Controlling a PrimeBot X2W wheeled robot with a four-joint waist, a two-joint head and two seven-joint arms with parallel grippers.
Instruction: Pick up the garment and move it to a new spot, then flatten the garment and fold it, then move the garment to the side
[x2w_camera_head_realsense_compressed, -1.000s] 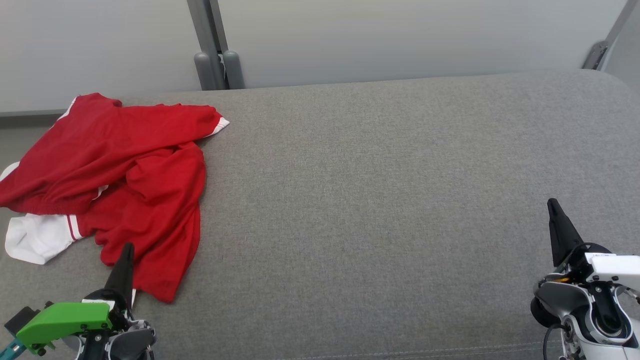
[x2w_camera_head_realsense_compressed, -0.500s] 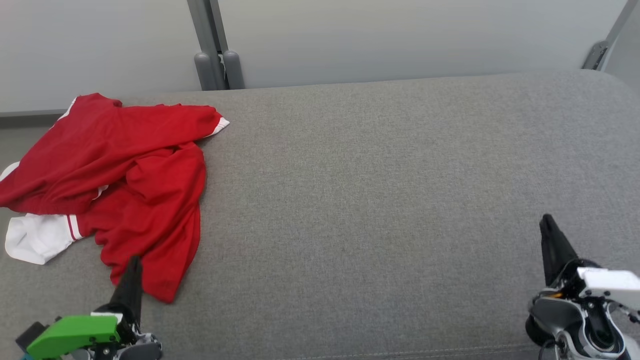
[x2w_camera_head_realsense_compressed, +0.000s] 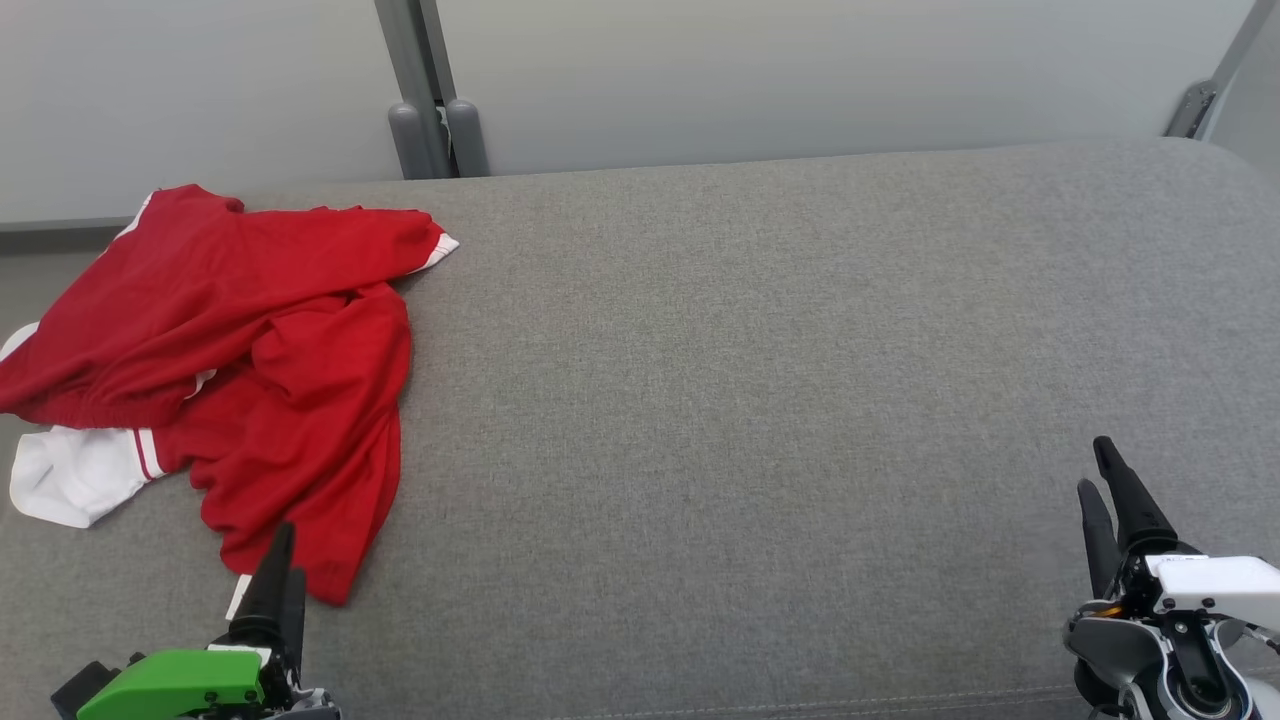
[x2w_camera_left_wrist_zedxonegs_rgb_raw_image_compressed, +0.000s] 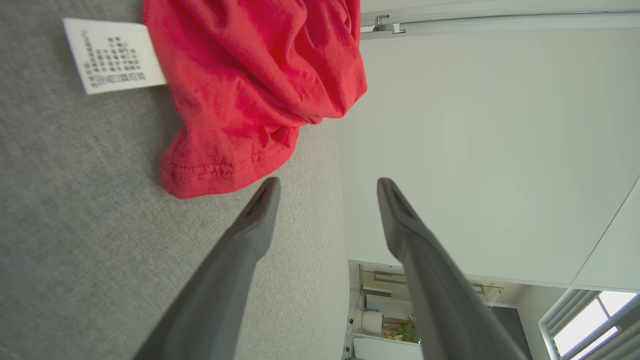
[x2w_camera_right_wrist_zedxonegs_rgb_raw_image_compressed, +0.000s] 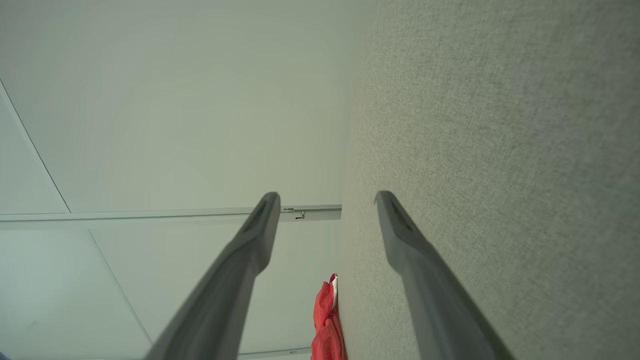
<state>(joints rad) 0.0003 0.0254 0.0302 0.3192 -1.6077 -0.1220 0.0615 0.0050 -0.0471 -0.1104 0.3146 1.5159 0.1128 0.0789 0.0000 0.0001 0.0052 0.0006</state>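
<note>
Both arms sit low at the near edge of the grey cushion. The garment, a red shirt with white trim, lies crumpled out at ten o'clock in the head view, and its left side runs up to the cushion's left edge. One red sleeve with a white cuff reaches toward one o'clock from the heap. A white part with red stripes spills out at eight o'clock.

Down at seven o'clock is the left gripper, under its green cover, fingers pointing toward twelve. Its tips come right up to the shirt's nearest hem. In the left wrist view those fingers are spread wide, with cushion and pale wall showing through the gap. The stitched hem bunches at eleven o'clock, just beside the left fingertip. I cannot tell whether it touches. A white label lies flat on the cushion beside the red cloth, farther out at ten o'clock.

Over at four o'clock in the head view is the right gripper, well apart from the shirt, above bare cushion. Its wrist view shows the fingers parted just as wide, with the shirt only a small red strip far off at six o'clock between them.

Behind the cushion stands a pale wall, with a grey post at eleven o'clock.
</note>
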